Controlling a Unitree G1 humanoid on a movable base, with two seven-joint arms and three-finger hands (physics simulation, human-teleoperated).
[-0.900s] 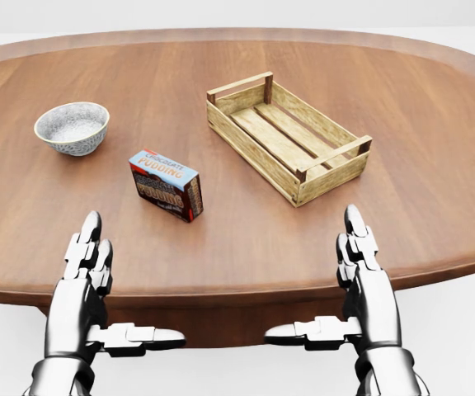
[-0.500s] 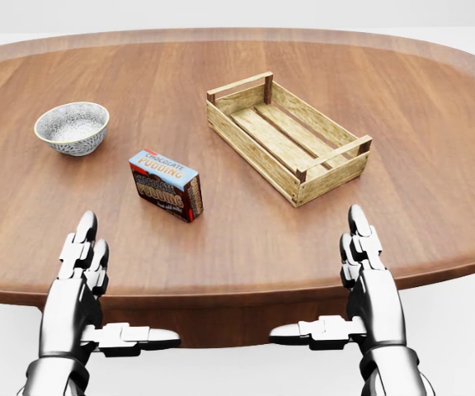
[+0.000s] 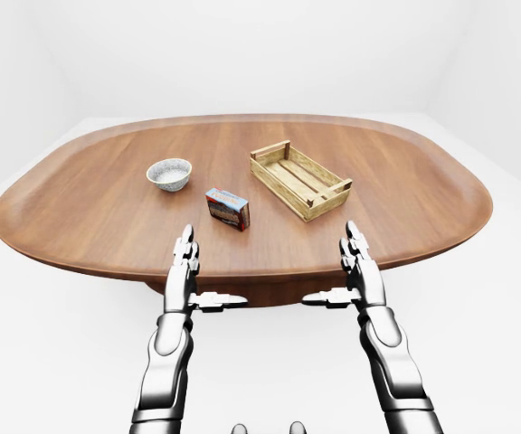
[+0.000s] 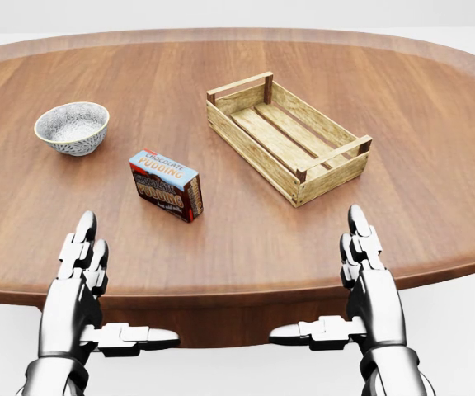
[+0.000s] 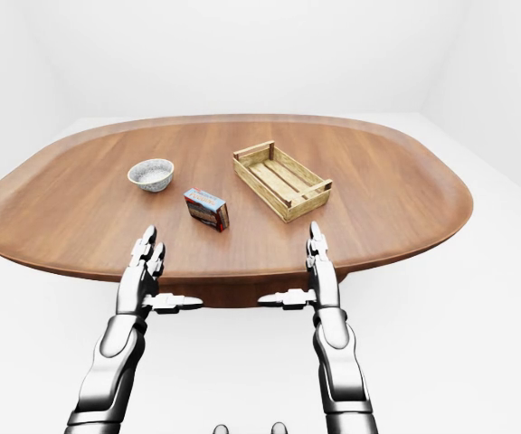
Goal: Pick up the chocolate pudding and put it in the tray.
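**Both hands spread at the table's near edge, pudding box untouched**

The left hand (image 4: pixel 85 285) hangs at the bottom left of the head view, fingers straight and pointing up the picture, thumb stuck out sideways toward the middle. It is spread wide and holds nothing. The right hand (image 4: pixel 361 289) mirrors it at the bottom right: fingers extended, thumb turned inward toward the other hand, empty as well. Both sit over the near rim of the table (image 4: pixel 237 272), their fingertips just past the edge and their thumbs below it.

Up and to the right of the left hand, well apart from its fingertips, the chocolate pudding (image 4: pixel 166 185) stands on the wood as a small box with a light blue top and a dark printed side, turned at an angle. It lies closer to the left hand than to the right.

Above the right hand and a little to its left sits the tray (image 4: pixel 287 136), a slatted wooden crate set diagonally, empty inside. The pudding is just left of it, not touching.

Farther up from the left hand, beyond the pudding and to its left, rests a speckled bowl (image 4: pixel 72 127).
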